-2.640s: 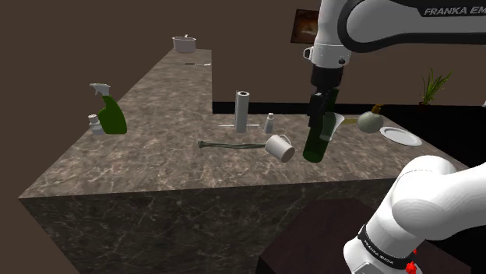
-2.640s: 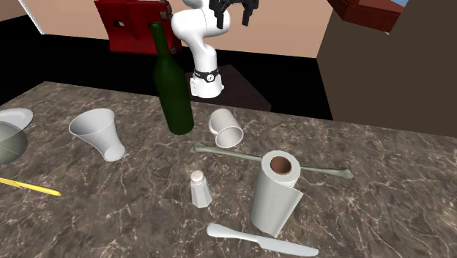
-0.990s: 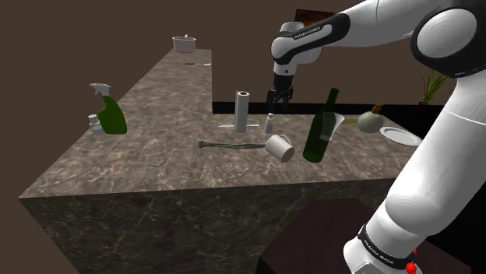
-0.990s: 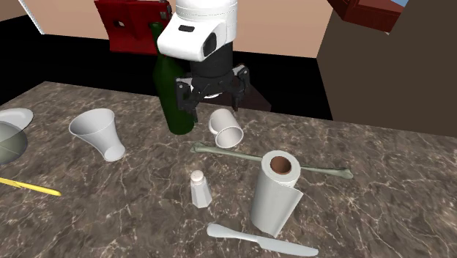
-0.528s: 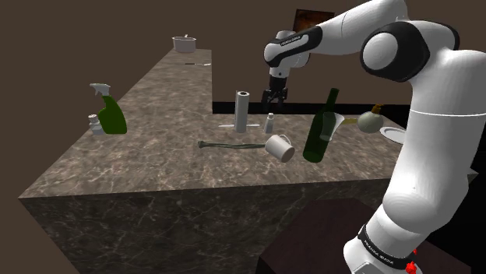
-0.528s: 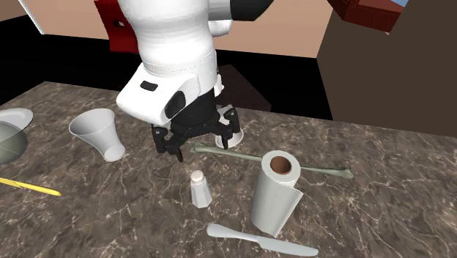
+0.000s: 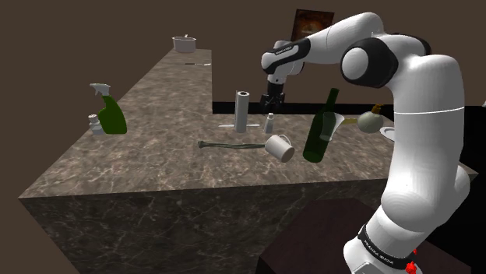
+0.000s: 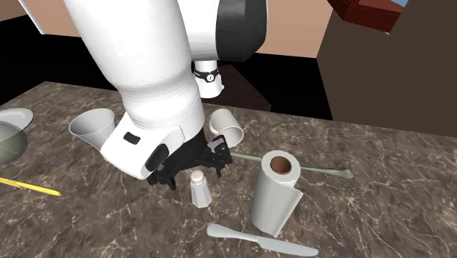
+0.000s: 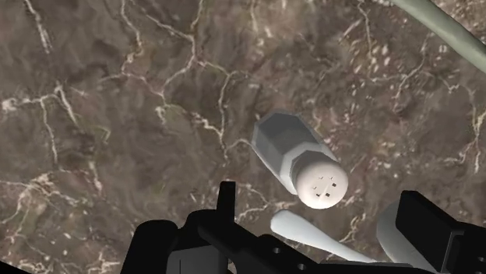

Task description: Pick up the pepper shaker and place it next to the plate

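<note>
Hand (image 7: 270,104) spread wide, poised just above the white pepper shaker (image 8: 199,192), which stands upright on the brown veined counter (image 8: 381,190) near the edge opposite the robot's stand, beside a paper towel roll (image 8: 277,192). The plate (image 8: 15,116) lies well apart, toward the counter's end.

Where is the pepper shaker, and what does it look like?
Look on the brown marble counter for the upright paper roll. Beside it, under the black pincer, stands the pepper shaker: short, pale, faceted, with a rounded cap dotted with holes.
</note>
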